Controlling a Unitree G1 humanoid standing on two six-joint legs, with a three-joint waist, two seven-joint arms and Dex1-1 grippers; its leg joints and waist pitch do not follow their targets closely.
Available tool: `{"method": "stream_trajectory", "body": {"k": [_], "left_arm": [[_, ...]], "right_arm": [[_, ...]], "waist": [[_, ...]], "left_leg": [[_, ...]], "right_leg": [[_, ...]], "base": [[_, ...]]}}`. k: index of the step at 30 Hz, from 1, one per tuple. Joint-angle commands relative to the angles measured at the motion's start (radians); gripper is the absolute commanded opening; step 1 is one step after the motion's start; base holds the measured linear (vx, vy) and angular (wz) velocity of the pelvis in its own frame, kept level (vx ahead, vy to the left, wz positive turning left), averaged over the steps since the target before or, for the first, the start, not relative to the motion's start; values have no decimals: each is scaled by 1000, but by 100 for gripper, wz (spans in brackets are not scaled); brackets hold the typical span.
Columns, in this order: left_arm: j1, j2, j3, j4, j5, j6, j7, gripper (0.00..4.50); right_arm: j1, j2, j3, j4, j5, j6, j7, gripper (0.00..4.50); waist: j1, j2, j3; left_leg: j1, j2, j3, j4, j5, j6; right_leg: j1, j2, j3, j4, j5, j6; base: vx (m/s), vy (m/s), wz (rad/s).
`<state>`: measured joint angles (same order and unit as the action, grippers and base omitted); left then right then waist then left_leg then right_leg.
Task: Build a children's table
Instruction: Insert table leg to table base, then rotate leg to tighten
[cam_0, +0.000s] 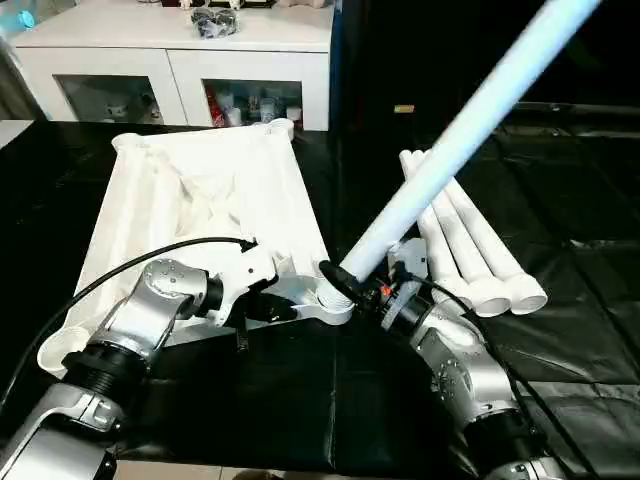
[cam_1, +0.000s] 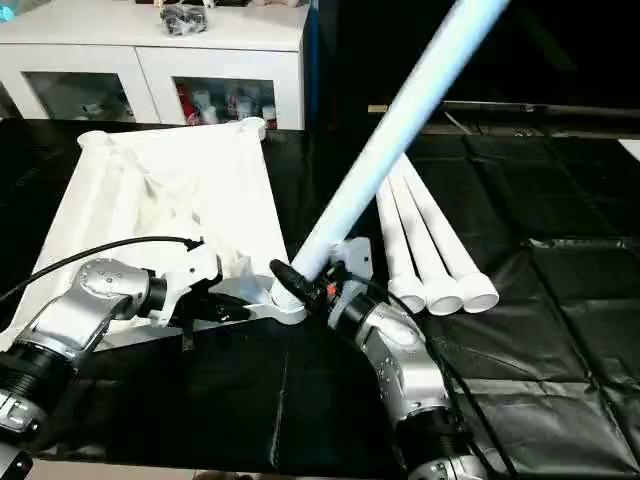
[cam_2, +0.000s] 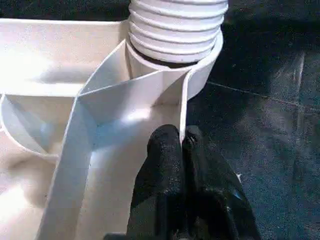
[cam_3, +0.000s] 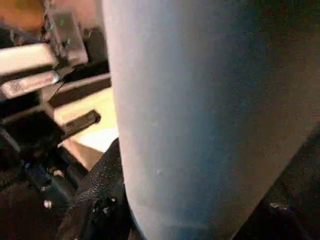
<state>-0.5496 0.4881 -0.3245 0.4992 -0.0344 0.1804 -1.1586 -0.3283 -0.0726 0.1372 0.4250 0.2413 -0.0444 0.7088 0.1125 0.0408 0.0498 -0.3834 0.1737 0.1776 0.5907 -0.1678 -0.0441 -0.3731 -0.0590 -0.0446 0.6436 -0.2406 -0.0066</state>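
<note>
The first leg (cam_0: 470, 130) is going into the near corner socket (cam_0: 335, 298) of the upturned table top (cam_0: 200, 200), which lies ribs-up on the black-covered tabletop (cam_0: 560, 330). The right claw (cam_0: 365, 285) grips the leg just above its threaded end, which sits tilted in the socket. The left claw (cam_2: 180, 150) is pinched shut on the top's thin rim wall beside the socket, steadying it. Next, I judge, the leg needs standing upright and twisting home. Three spare legs (cam_0: 470, 245) lie just beyond the socket, close to the right arm's swing. A white cabinet (cam_0: 170, 70) stands behind the top.
</note>
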Motion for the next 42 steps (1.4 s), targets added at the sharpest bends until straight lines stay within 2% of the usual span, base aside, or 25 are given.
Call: {"method": "stream_trajectory", "body": {"k": [1, 2, 4, 5, 6, 7, 8, 9, 13, 15, 18, 20, 23, 25, 26, 27, 28, 29, 32, 34, 37, 38, 39, 42], "left_arm": [[-32, 20, 44, 31, 34, 3, 91, 0], [-29, 20, 42, 33, 41, -4, 100, 0], [-24, 22, 42, 30, 44, -5, 104, 0], [-22, 22, 42, 28, 45, -6, 105, 0], [-20, 23, 42, 25, 45, -6, 106, 0], [-17, 25, 40, 20, 47, -6, 106, 0], [-12, 34, 31, 11, 59, -16, 105, 0], [-12, 34, 31, 11, 59, -16, 105, 0], [-16, 50, 3, -3, 76, -42, 64, 0], [-31, 53, -12, 4, 83, -61, 38, 0], [-60, 50, -37, 25, 97, -97, 1, 0], [-77, 43, -49, 42, 104, -115, -18, 0], [-95, 35, -70, 56, 112, -133, -44, 0], [-96, 32, -74, 52, 101, -129, -63, 0], [-97, 30, -75, 52, 94, -129, -74, 0], [-97, 27, -76, 50, 84, -125, -89, 0], [-97, 25, -77, 49, 78, -122, -99, 0], [-98, 24, -78, 51, 76, -122, -104, 0], [-114, 18, -86, 87, 92, -139, -110, 0], [-119, 18, -89, 99, 100, -147, -108, 0], [-127, 20, -87, 114, 106, -145, -102, 0], [-127, 21, -84, 115, 107, -143, -102, 0], [-126, 22, -80, 115, 109, -137, -101, 0], [-121, 27, -71, 113, 107, -128, -97, 0]], "right_arm": [[29, -53, 41, 62, -92, 32, 2, 195], [12, -72, 74, 81, -138, 20, 3, 195], [-5, -74, 87, 93, -147, 26, 17, 195], [-12, -73, 89, 99, -147, 28, 22, 195], [-20, -71, 91, 104, -145, 30, 28, 195], [-34, -67, 94, 113, -141, 36, 39, 195], [-59, -60, 102, 131, -134, 39, 58, 195], [-59, -60, 102, 131, -134, 39, 58, 195], [-114, -51, 128, 169, -107, 58, 148, 195], [-127, -55, 132, 176, -101, 60, 190, 195], [-137, -67, 138, 174, -90, 67, 254, 195], [-135, -78, 145, 168, -86, 71, 289, 195], [-113, -97, 163, 141, -81, 77, 347, 195], [-93, -106, 179, 111, -75, 91, 378, 195], [-86, -109, 186, 101, -75, 97, 395, 195], [-79, -115, 199, 90, -77, 101, 414, 195], [-74, -119, 206, 84, -80, 103, 426, 195], [-70, -122, 214, 78, -81, 105, 437, 195], [-72, -119, 221, 75, -84, 112, 456, 195], [-74, -117, 221, 76, -85, 112, 458, 195], [-83, -107, 217, 81, -84, 114, 454, 195], [-85, -104, 216, 83, -85, 115, 454, 195], [-86, -103, 215, 86, -86, 114, 455, 195], [-89, -95, 208, 95, -86, 113, 445, 195]], "waist": [[0, 4, -50], [-1, -7, -48], [0, -9, -46], [-2, -17, -47], [-1, -18, -46], [-3, -33, -45], [-1, -35, -46], [-1, -30, -47], [-8, -46, -45], [-8, -45, -46], [-10, -47, -49], [-7, -47, -53], [-4, -35, -61], [-2, -33, -64], [-2, -36, -65], [-1, -29, -66], [-2, -34, -67], [-2, -30, -67], [-3, -33, -64], [-3, -32, -60], [-4, -32, -58], [-4, -42, -57], [-2, -37, -57], [-2, -41, -57]], "left_leg": [[25, 64, -35, -90, -359, -43], [24, 64, -33, -91, -348, -35], [25, 65, -32, -89, -349, -33], [26, 65, -32, -90, -349, -32], [26, 66, -33, -92, -354, -31], [24, 67, -32, -94, -350, -28], [25, 69, -33, -95, -344, -26], [27, 69, -34, -96, -350, -29], [27, 69, -33, -98, -369, -40], [30, 70, -32, -98, -364, -41], [30, 69, -29, -95, -341, -35], [28, 69, -27, -94, -298, -28], [29, 67, -24, -87, -231, -16], [29, 67, -23, -84, -195, 0], [27, 67, -23, -82, -188, 4], [27, 66, -23, -80, -175, 8], [28, 67, -22, -79, -168, 13], [27, 67, -22, -79, -172, 14], [29, 67, -21, -82, -212, 10], [32, 70, -23, -88, -261, -10], [36, 71, -24, -92, -295, -28], [35, 72, -24, -93, -292, -26], [35, 72, -24, -93, -288, -25], [35, 71, -23, -92, -272, -20]], "right_leg": [[17, -100, 56, -101, -261, -195], [15, -100, 56, -103, -276, -190], [10, -104, 59, -107, -325, -178], [11, -103, 59, -109, -331, -176], [10, -103, 60, -111, -339, -172], [11, -103, 59, -111, -336, -169], [9, -103, 58, -108, -328, -169], [8, -103, 58, -107, -327, -171], [7, -103, 58, -107, -313, -176], [5, -102, 59, -107, -300, -175], [10, -100, 59, -104, -240, -184], [15, -97, 57, -97, -168, -194], [23, -93, 53, -85, -22, -215], [29, -89, 47, -77, 75, -230], [31, -89, 46, -75, 95, -234], [33, -90, 45, -73, 121, -240], [35, -89, 43, -72, 142, -245], [35, -89, 43, -72, 142, -248], [35, -93, 44, -80, 74, -253], [32, -94, 46, -87, -20, -247], [31, -98, 50, -93, -88, -241], [32, -98, 50, -95, -90, -240], [30, -99, 50, -93, -95, -238], [30, -99, 51, -93, -83, -237]], "base": [[0, 0, 0], [0, 0, 0], [0, 0, 0], [0, 0, 0], [0, 0, 0], [0, 0, 0], [0, 0, 0], [0, 0, 0], [0, 0, 0], [0, 0, 0], [0, 0, 0], [0, 0, 0], [0, 0, 0], [0, 0, 0], [0, 0, 0], [0, 0, 0], [0, 0, 0], [0, 0, 0], [0, 0, 0], [0, 0, 0], [0, 0, 0], [0, 0, 0], [0, 0, 0], [0, 0, 0]]}}
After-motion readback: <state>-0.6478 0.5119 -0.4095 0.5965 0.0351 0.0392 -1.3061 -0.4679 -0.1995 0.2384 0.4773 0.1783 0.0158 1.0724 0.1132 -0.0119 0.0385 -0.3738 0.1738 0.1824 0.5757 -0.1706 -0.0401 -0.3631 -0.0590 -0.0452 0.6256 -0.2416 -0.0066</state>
